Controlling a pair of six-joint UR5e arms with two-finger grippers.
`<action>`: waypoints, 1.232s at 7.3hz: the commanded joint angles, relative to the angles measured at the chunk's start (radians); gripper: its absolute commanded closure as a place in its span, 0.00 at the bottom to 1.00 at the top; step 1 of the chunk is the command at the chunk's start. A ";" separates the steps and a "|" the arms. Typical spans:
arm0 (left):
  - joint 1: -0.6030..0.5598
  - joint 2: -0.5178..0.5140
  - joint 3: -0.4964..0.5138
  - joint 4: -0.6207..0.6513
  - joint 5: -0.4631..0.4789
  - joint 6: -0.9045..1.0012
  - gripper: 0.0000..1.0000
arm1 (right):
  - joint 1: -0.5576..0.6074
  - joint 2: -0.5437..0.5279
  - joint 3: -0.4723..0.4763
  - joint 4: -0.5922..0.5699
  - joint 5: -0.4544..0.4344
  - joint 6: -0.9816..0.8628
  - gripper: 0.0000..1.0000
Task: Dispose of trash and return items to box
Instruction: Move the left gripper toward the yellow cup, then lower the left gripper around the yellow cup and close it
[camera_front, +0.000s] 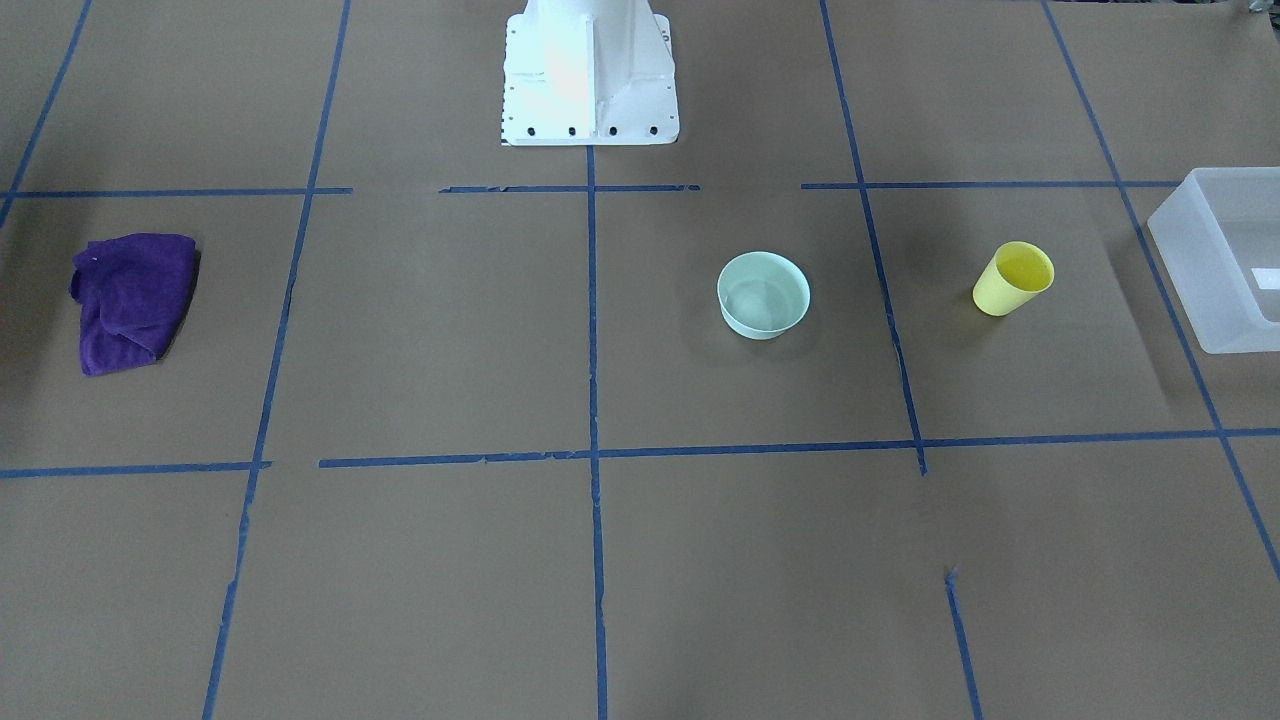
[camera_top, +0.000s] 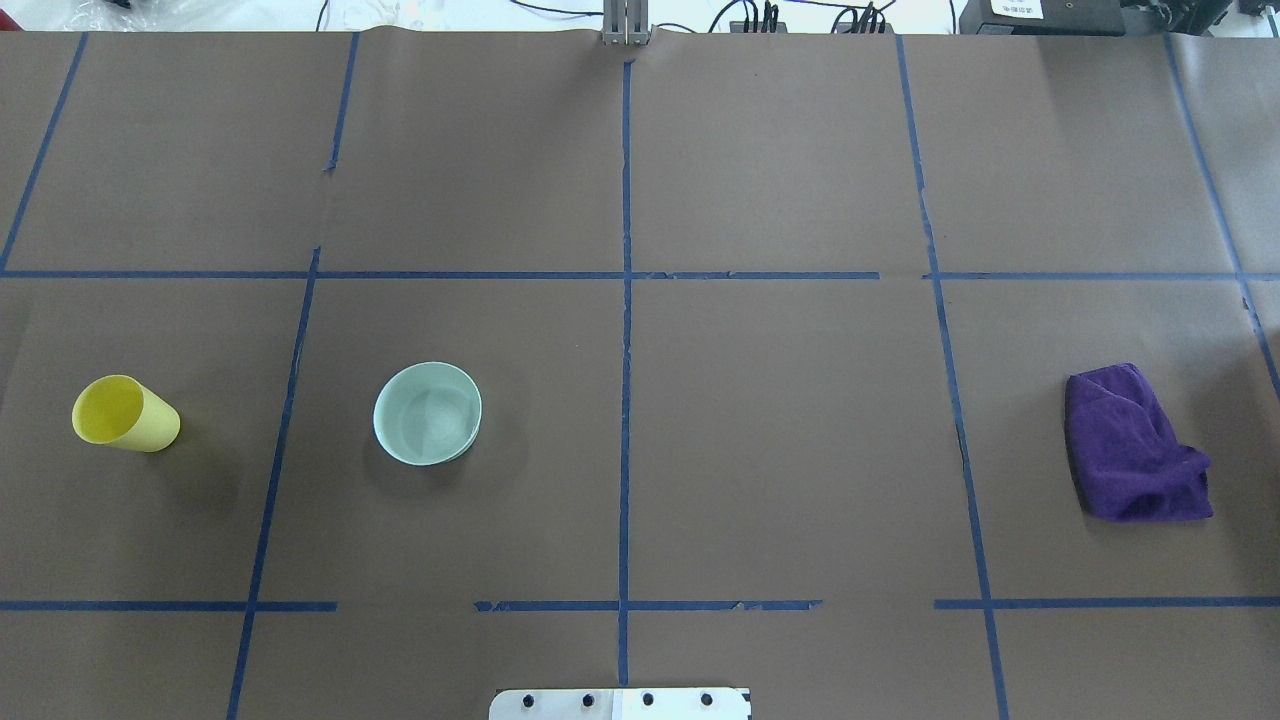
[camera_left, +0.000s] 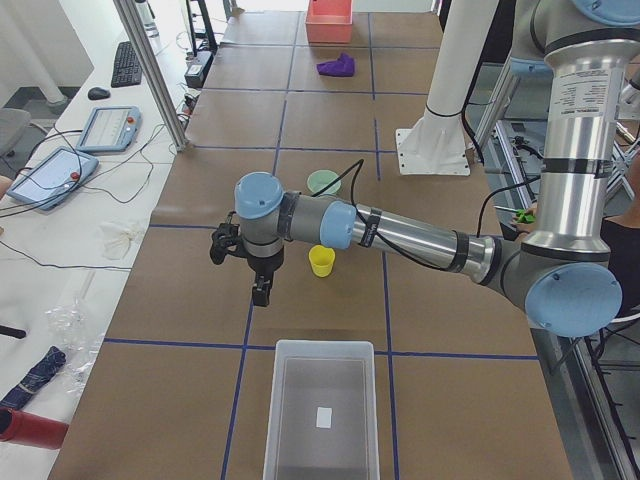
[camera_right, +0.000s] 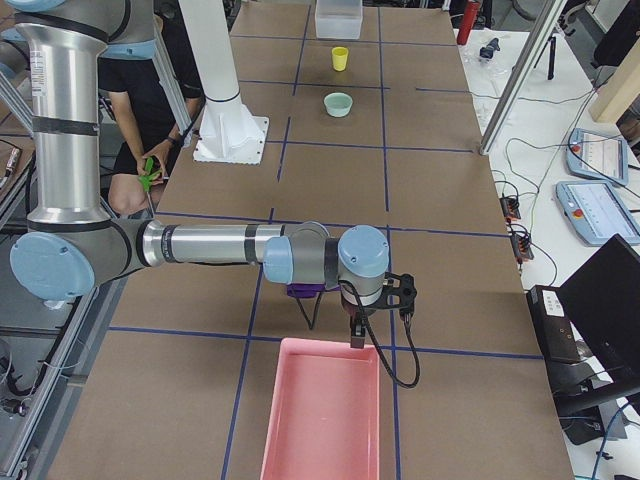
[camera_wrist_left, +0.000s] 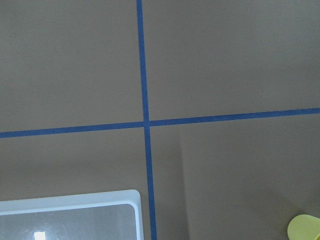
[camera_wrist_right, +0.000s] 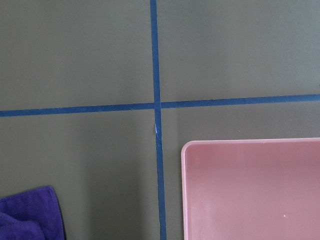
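Note:
The small yellow cup stands upright on the brown table, also in the overhead view and at the left wrist view's corner. The frosted white box sits beyond it at the table's left end, its wall at the front view's edge. My left gripper hangs above the table between cup and box, touching neither. My right gripper hangs over the near rim of a pink tray. Both grippers show only in side views, so I cannot tell whether they are open or shut.
A pale green bowl sits upright beside the cup, toward the table's middle. A crumpled purple cloth lies on the right side, next to the pink tray. The white robot base stands at the table's rear middle.

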 joint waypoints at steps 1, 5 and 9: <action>0.144 0.050 -0.033 -0.191 0.000 -0.277 0.00 | 0.000 0.002 0.005 0.000 0.010 0.004 0.00; 0.381 0.188 -0.030 -0.590 0.069 -0.701 0.00 | -0.002 0.003 0.017 -0.001 0.014 0.005 0.00; 0.525 0.196 0.015 -0.697 0.161 -0.850 0.00 | -0.006 0.005 0.017 0.000 0.010 0.004 0.00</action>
